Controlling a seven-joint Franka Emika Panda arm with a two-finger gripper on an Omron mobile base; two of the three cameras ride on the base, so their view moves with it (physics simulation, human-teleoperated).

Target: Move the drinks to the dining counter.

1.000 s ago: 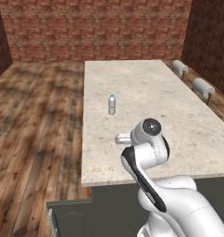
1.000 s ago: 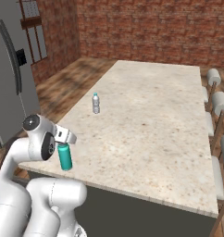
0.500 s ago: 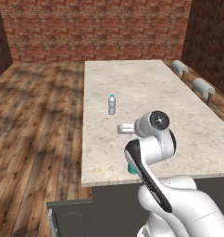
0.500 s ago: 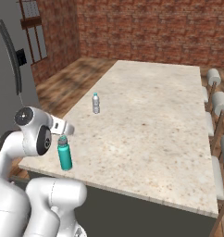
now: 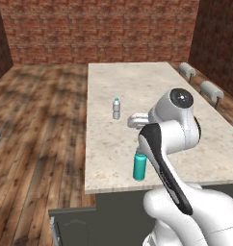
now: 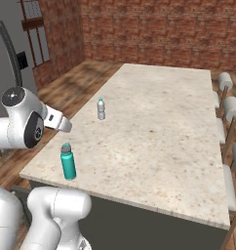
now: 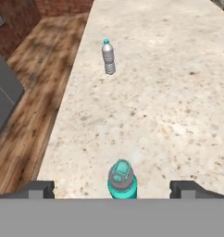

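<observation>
Surface: dining counter (image 6: 159, 122) filled mid-frame.
Teal bottle (image 6: 68, 162): upright lower left (apparently delivered).
Water bottle (image 6: 101, 108): upright upper left.
Gripper (image 7: 112, 187): fingers apart, gripping nothing.

White arm folded high, elbow bent, hand (image 7: 111, 189) pointing steeply down, fingers (image 7: 40, 189) spread wide, gripping nothing

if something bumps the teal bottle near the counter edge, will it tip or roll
The teal bottle stands upright, tall and narrow, so a nudge near its cap would probably topple it. Its round body would then likely roll, perhaps off the dining counter's nearby edge.
</observation>
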